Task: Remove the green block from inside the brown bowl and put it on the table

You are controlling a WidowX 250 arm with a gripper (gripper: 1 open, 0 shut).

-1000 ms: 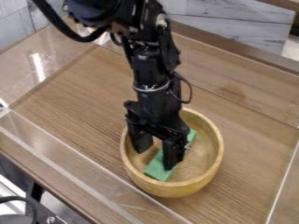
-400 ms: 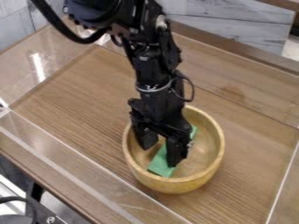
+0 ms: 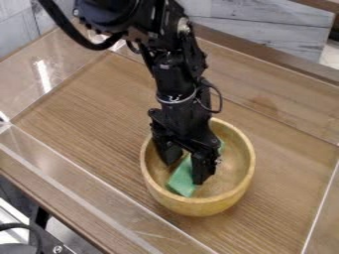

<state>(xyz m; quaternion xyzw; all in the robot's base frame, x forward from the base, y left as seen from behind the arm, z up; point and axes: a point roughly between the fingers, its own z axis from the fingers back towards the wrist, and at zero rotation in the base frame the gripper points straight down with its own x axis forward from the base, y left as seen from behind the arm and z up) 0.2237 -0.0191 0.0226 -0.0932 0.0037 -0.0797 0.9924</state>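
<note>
Since the earlier frame the gripper (image 3: 187,170) has stayed at about the same depth in the bowl (image 3: 239,189), fingers still down around the block (image 3: 181,179). Jaws stand spread wide, nothing clamped; the two dark fingers straddle the block, one at each side. Block lies inside the bowl on its floor, toward the near-left wall, partly hidden by the fingers. Bowl sits on the table (image 3: 93,99) toward the near side, slightly right of centre. Risks, as judged: fingertips may strike the bowl floor or wall on closing and shove or tip the bowl; the flat block lying against the curved inside may slide or pivot out of the pinch; a shallow grip could drop it back on lifting.
</note>
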